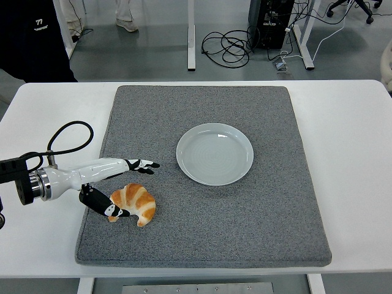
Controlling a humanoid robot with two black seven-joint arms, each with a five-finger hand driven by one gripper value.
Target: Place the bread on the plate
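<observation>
One robot arm alone reaches over the white table (355, 184) in the head view, coming in from the left edge, its left hand (119, 187) held wide and low over the near-left part of the grey mat (245, 226). Its fingers (144, 165) stretch out flat just beyond the bread (133, 203), a golden croissant, while the thumb (101, 205) angles down on the near side and meets the croissant's left end; whether the thumb actually presses the crust or merely overlaps it cannot be told from this angle. Nothing is gripped, and the croissant lies on the mat between thumb and fingers. Well to the right of the hand and a little farther out sits the pale plate (215, 173), bare, apart from the bread. A black cable (70, 138) loops up from the wrist behind the hand. Beyond the table's far-left corner stands a person in dark clothing (30, 43); coiled cables (229, 46) lie on the floor farther back.
</observation>
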